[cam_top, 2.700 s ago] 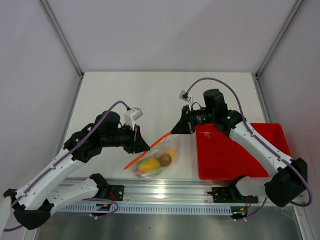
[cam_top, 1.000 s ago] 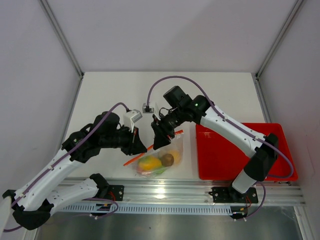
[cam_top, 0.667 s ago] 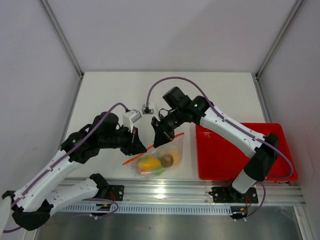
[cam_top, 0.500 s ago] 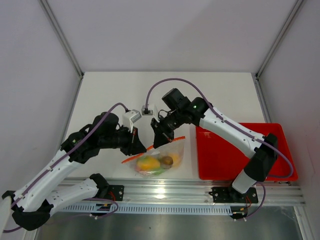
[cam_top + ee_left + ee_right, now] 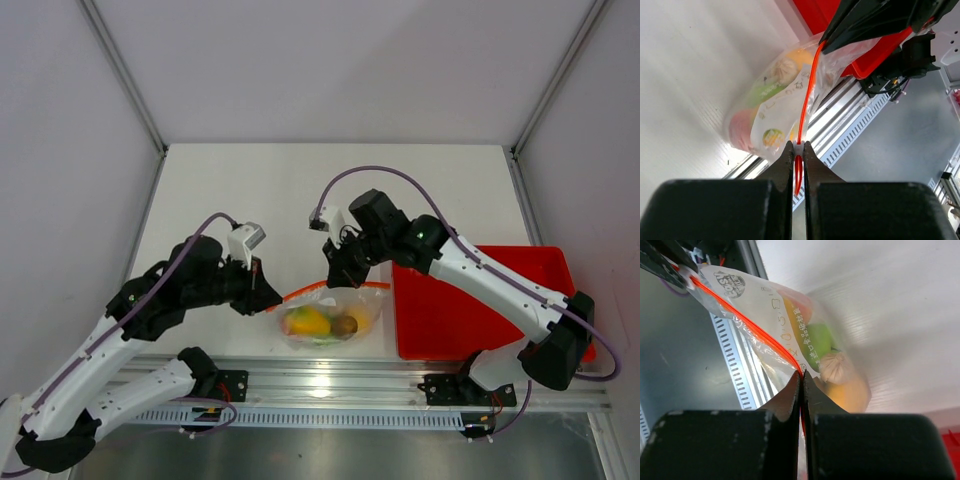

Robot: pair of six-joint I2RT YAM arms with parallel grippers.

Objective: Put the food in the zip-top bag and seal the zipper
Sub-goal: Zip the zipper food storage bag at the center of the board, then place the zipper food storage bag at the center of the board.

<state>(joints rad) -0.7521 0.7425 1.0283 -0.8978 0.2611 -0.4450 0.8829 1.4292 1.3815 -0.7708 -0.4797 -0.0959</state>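
Observation:
The clear zip-top bag [image 5: 366, 304] hangs between my two grippers near the table's front edge. Its red-orange zipper [image 5: 310, 290] is stretched taut between them. The food sits inside: a yellow-green mango [image 5: 308, 320], a brown ball [image 5: 346, 325], a green piece [image 5: 820, 340] and a small beige piece [image 5: 836, 367]. My left gripper [image 5: 798, 145] is shut on the zipper's left end, by its white slider. My right gripper [image 5: 801, 374] is shut on the zipper further along, near the bag's middle. In the top view the left gripper [image 5: 272, 297] and right gripper [image 5: 340, 281] are a short span apart.
A red tray [image 5: 470, 310] lies at the front right, its left wall just beside the bag. The metal rail [image 5: 330, 385] with the arm bases runs along the near edge, under the bag's lower side. White table [image 5: 300, 190] stretches behind.
The right gripper has shut on the zipper. Both grippers shifted, the bag moved right toward the tray, and the strip now runs level beyond the right gripper instead of slanting.

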